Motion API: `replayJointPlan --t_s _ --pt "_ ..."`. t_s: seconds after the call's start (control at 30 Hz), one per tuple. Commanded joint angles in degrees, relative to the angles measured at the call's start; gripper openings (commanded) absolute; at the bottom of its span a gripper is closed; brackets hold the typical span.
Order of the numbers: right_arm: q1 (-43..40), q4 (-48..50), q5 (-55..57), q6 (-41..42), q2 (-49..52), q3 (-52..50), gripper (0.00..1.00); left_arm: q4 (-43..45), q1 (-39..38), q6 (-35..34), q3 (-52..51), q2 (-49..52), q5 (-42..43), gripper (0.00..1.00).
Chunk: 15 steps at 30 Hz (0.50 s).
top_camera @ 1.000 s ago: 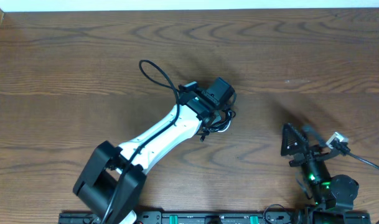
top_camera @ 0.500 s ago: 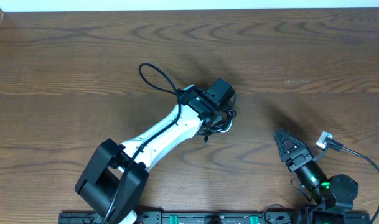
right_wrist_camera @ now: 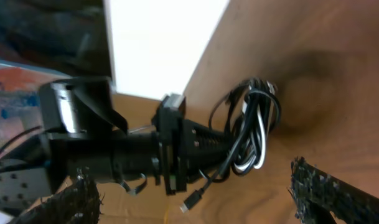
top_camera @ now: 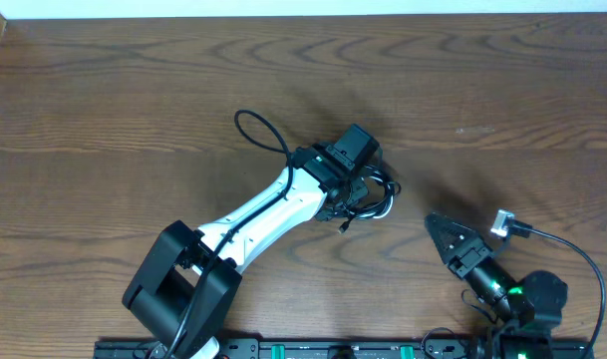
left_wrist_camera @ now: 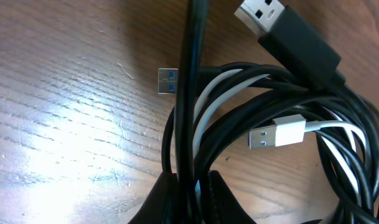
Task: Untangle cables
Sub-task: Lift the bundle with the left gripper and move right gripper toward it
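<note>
The cables [top_camera: 376, 196] form a tangled bundle of thin black cords and one white cord at the table's middle. My left gripper [top_camera: 361, 191] is shut on them. In the left wrist view, black strands run between the dark fingers [left_wrist_camera: 163, 198] of the left gripper [left_wrist_camera: 190, 196]. Beyond lie the white cord's USB plug [left_wrist_camera: 277, 134] and a black USB plug [left_wrist_camera: 282, 28]. My right gripper [top_camera: 445, 232] stands open, right of the bundle and apart from it. The right wrist view shows the right gripper [right_wrist_camera: 190, 180] empty, facing the cables [right_wrist_camera: 259, 124], from which a small black plug [right_wrist_camera: 190, 201] hangs.
A thicker black wire loop [top_camera: 258, 130] rises from the left arm [top_camera: 263, 214] behind its wrist. The wooden table [top_camera: 104, 110] stretches bare to the left and back. A black rail [top_camera: 313, 349] runs along the front edge.
The left gripper has shifted slightly right with the bundle, which now spreads out more. The right arm has swung left and turned its jaws toward the cables.
</note>
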Motion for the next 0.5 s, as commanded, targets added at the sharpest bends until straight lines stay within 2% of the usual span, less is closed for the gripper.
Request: replayJointPlan --t_s 0.0,0.2,0.47 --pt "1.64 -0.24 -0.11 0.24 4.07 -0.11 0.93 0.11 -0.24 5.53 0.17 -0.7 1.09 0.08" --pt "3.34 0.79 3.17 1.03 14.03 -0.11 0.92 0.76 -0.92 6.58 0.17 -3.21 1.05 0.07" --pt "6.03 9.7 3.15 3.58 23.71 -0.09 0.86 4.46 -5.44 7.15 0.17 -3.34 0.02 0.07"
